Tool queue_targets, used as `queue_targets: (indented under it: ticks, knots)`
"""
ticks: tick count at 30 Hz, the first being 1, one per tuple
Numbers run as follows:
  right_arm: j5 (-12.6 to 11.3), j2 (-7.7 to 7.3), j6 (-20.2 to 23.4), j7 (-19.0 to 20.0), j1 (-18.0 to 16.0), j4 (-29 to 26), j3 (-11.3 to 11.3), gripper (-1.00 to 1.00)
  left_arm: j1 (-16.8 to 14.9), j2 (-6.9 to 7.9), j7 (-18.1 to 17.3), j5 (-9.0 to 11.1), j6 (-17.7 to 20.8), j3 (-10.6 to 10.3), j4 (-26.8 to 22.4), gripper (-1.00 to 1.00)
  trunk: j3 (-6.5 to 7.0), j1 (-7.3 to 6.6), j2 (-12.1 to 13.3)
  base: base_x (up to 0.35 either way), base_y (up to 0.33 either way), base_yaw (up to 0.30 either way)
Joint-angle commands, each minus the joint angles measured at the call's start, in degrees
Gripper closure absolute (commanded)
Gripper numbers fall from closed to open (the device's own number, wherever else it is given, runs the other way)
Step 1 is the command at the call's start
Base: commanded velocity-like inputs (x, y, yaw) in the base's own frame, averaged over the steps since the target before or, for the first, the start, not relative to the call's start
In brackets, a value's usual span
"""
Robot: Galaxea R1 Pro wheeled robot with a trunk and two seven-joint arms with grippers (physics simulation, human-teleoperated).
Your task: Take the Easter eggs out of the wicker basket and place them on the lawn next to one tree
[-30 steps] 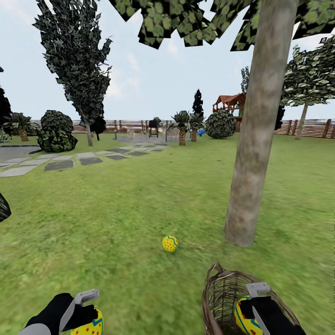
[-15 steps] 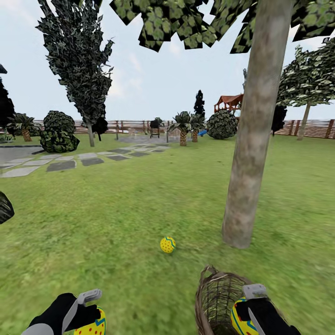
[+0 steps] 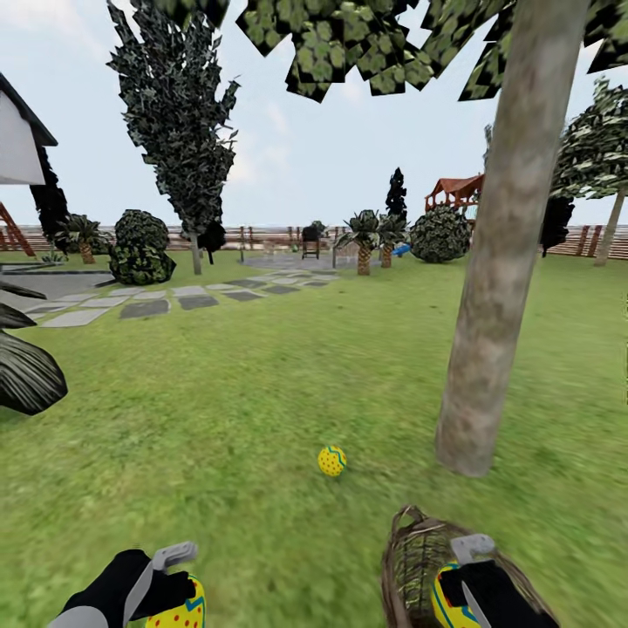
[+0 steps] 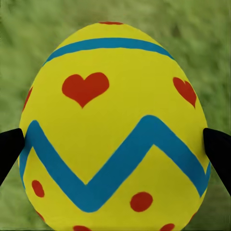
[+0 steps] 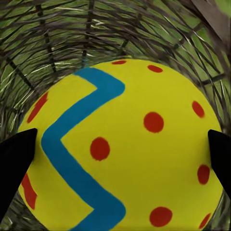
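Note:
One Easter egg [image 3: 331, 460] lies on the lawn [image 3: 218, 410], a short way left of the tree [image 3: 493, 296] with the thick grey-brown trunk. My left gripper [image 3: 170, 593] is shut on a second egg [image 3: 181, 610], seen over grass as a yellow egg [image 4: 115, 125] with red hearts, held by the left gripper [image 4: 115, 149]. The wicker basket [image 3: 410, 558] stands in front of the trunk. My right gripper [image 3: 460, 583] reaches into it and is shut on a third egg [image 3: 443, 597]. In the right wrist view that egg [image 5: 120, 154] sits between the right gripper [image 5: 115, 159] with basket weave [image 5: 72, 38] around it.
Grey paving slabs [image 3: 166, 301] run across the left back. A dark leaf [image 3: 26, 375] juts in at the left edge. Bushes [image 3: 139, 249], a dark narrow tree [image 3: 179, 131], palms [image 3: 366, 235], a play structure [image 3: 453, 187] and a wooden fence [image 3: 270, 235] stand far off.
The whole view has swung a little, bringing a house corner in at the left. Both grippers keep their eggs; the egg on the grass has not moved relative to the tree.

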Motion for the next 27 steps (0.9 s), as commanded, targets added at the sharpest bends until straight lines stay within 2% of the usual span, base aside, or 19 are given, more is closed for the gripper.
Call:
queue_targets:
  ticks: [1,6,10,13,17,27]
  knots:
    - [0.24,-0.06,0.35,-0.13,-0.03,-0.08,0.28,1.0,-0.03,-0.11,-0.47,-0.63,0.26,0.43,-0.1,1.0,0.12,-0.27,0.38,-0.337,0.0,0.0]
    - [0.25,-0.08,0.28,-0.13,-0.03,-0.1,0.28,1.0,-0.02,-0.51,-0.39,-0.64,0.23,0.43,1.0,1.0,1.02,-1.37,2.39,-0.295,0.0,0.0]
    - [0.25,-0.14,0.2,-0.13,-0.03,-0.14,0.28,1.0,-0.03,-0.53,-0.41,-0.57,0.26,0.43,1.04,1.0,1.74,-2.25,3.99,-0.028,0.0,0.025]
    - [0.26,-0.15,0.26,-0.13,-0.03,-0.18,0.28,1.0,-0.03,-0.54,-0.4,-0.69,0.25,0.43,1.04,1.0,2.27,-2.91,5.19,-0.042,-0.03,0.255]
    - [0.22,-0.23,0.39,-0.13,-0.03,-0.17,0.2,1.0,-0.02,-0.59,-0.42,-0.73,0.22,0.43,1.09,1.0,2.99,-3.78,6.8,-0.221,-0.193,0.204]
    - [0.3,-0.24,0.37,-0.15,-0.03,-0.15,0.27,1.0,-0.03,-1.62,-0.31,-1.02,0.09,0.43,1.13,1.0,4.79,-5.98,10.81,-0.198,-0.254,0.005]
